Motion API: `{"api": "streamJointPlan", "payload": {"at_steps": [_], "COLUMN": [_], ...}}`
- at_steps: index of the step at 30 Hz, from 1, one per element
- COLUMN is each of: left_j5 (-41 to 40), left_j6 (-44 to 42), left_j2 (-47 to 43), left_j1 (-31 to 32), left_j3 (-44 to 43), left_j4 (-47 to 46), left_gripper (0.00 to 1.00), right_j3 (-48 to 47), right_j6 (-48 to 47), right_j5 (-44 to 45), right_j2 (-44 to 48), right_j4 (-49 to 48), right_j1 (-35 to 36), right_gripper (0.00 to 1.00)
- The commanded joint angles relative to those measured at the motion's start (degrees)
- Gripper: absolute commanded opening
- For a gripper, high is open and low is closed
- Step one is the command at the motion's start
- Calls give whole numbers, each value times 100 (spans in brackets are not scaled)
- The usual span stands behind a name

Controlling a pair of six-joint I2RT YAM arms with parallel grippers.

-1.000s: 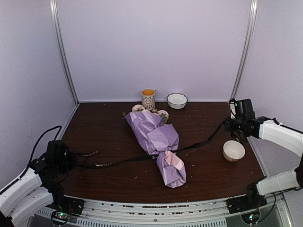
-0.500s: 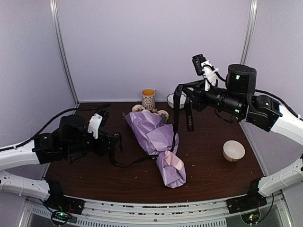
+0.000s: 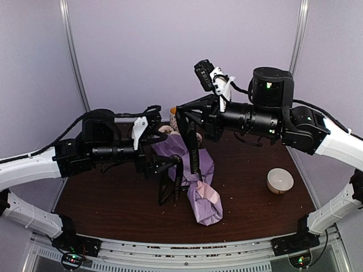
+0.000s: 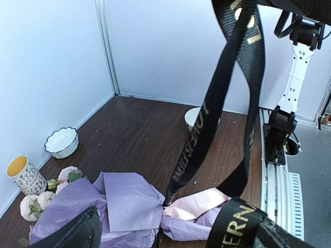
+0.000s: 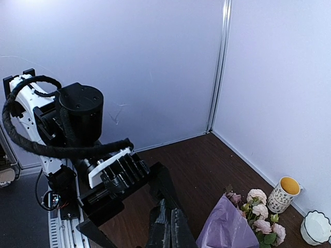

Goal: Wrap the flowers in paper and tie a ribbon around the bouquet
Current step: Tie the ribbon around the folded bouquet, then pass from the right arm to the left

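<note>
The bouquet [image 3: 205,199] lies on the table's middle, lilac paper [image 4: 129,199] cinched at the waist, pink flowers [image 4: 39,199] at its far end. The black lettered ribbon [image 3: 193,153] runs from the waist up to my right gripper [image 3: 184,116], which hangs above the bouquet and is shut on it. In the right wrist view the fingers [image 5: 164,227] are pressed together. My left gripper [image 3: 161,136] hovers just left of the bouquet, jaws wide open. In the left wrist view a ribbon [image 4: 207,119] strand drapes over one finger [image 4: 279,237]; nothing sits between the jaws of the left gripper [image 4: 173,222].
A patterned cup [image 4: 23,173] with a yellow inside and a scalloped white bowl [image 4: 61,142] stand by the back wall behind the flowers. A small round bowl [image 3: 279,180] sits on the table at the right. Both arms meet above the table's middle.
Both arms swung from the table's sides to above the bouquet, lifting the ribbon off the table. The left gripper has opened; the right has stayed shut.
</note>
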State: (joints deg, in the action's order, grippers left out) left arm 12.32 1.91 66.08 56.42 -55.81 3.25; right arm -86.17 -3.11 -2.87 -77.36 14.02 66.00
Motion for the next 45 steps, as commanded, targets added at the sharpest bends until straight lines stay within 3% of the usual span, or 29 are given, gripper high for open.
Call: {"api": "streamJointPlan", "payload": {"at_steps": [1,7,12,15,16,18,21,25,29,36,41,45], "left_j5": [561,885,1040,1267,1299,1224,846,93,-158,-190,-262,-255], "left_j6": [-465,-314,-292,-273,-252,-221,-162,-178,-206,-29,-35,118], "left_j2": [246,645,943,955,958,959,855,422,133,-27,-49,-16], "left_j1": [9,9,9,14,10,11,13,9,9,9,9,9], "left_j3": [-433,-707,-989,-1002,-1006,-1034,-1012,-747,-523,-350,-257,-86], "left_j4": [-691,-1169,-1217,-1360,-1398,-1412,-1430,-1703,-1838,-1968,-1905,-2051], "left_gripper": [96,77,41,39,32,2,0,0,0,0,0,0], "right_j3": [-163,-106,-82,-21,-8,10,195,1135,2243,3015,2459,2329], "right_j6": [-84,-94,-125,-148,-162,-175,-154,289,1407,2521,2538,2468], "right_j5": [-260,-352,-380,-348,-324,-279,-46,245,-435,-1291,-1040,-551], "right_j2": [-30,-56,-12,30,36,44,137,376,314,-1008,-1999,-2180], "right_j4": [-9,-39,24,51,78,136,141,-190,-839,-1871,-1661,-1619], "right_j1": [39,48,49,53,49,52,21,-302,-850,-661,-94,124], "right_gripper": [0,0,0,0,0,0,3,34,46,43,42,39]}}
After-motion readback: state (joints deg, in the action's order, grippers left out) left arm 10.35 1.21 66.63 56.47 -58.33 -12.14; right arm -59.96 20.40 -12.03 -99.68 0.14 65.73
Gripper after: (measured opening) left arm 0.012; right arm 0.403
